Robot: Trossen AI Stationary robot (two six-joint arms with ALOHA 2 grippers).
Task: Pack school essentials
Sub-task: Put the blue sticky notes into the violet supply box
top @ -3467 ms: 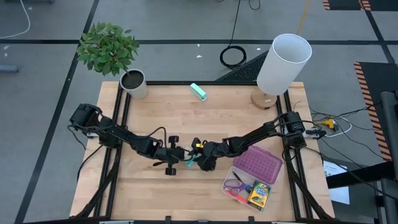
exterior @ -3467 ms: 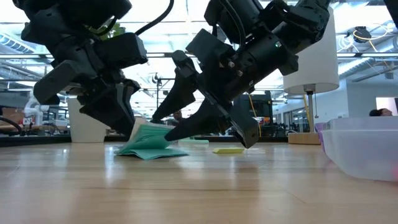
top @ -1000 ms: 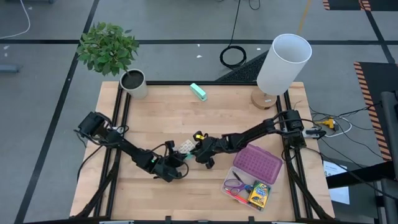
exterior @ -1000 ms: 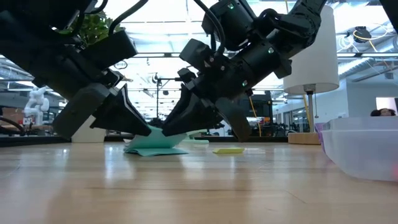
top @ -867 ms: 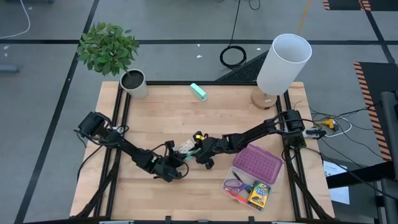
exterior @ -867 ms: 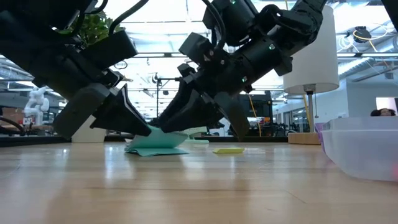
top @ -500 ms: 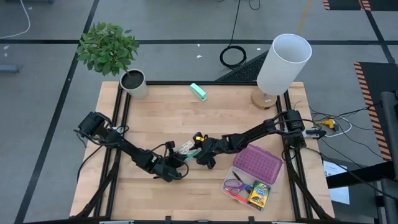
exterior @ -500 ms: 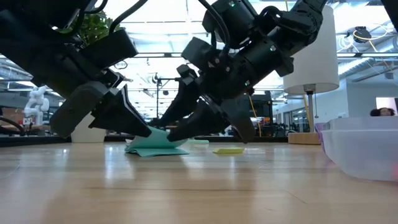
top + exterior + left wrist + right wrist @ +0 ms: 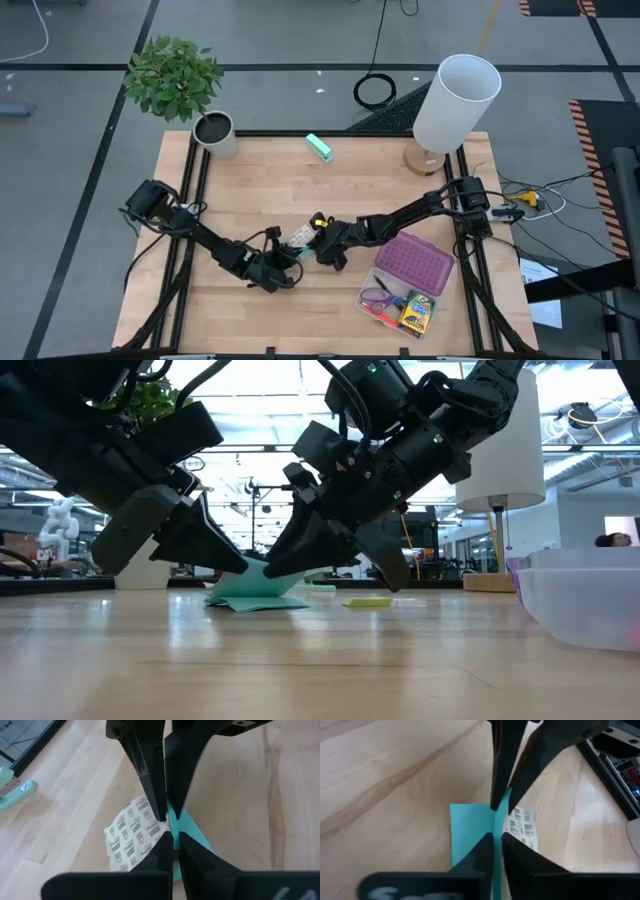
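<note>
Teal card [image 9: 250, 592], white and printed on one face, stands pinched at table centre between left gripper [image 9: 283, 272] and right gripper [image 9: 318, 247], both clamped on it. Its far edge seems hidden behind the fingers; a yellow eraser [image 9: 367, 601] lies at three o'clock.

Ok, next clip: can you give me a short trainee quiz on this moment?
1. True or false: the green-yellow crayon box already lies in the clear bin.
2. What do the left gripper and the right gripper both pinch at mid-table?
A. the small stationery set
B. the scissors
C. the red pen
3. Fill in: the teal block lies at the back of the table, between the plant pot and the ____.

Key: 1 true; 2 A; 3 lamp.
</note>
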